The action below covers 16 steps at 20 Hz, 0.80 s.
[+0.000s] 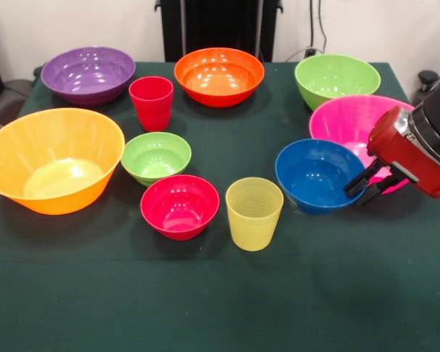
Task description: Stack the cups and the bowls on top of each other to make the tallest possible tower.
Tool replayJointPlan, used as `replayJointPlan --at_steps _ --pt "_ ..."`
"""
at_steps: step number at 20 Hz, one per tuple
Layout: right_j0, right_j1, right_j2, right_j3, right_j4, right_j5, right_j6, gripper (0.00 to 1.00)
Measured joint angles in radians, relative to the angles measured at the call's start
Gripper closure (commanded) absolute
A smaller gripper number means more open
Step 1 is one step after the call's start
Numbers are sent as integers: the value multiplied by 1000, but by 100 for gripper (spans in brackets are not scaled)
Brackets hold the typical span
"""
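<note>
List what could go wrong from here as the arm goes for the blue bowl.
1. The gripper is closed on the right rim of the blue bowl, which touches or nearly touches the pink bowl; a grasp there may shove the pink one.
2. The bowl looks glossy and curved, so a rim pinch may slip.
3. The yellow cup stands close by on the blue bowl's left; a dragged bowl could tip it.
</note>
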Motion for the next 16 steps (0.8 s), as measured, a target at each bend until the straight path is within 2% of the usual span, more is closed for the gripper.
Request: replayJointPlan --at_steps 8,16 --pt "0 -6 4 10 0 -11 0 100" --pt "0 -23 31 59 0 -86 0 100"
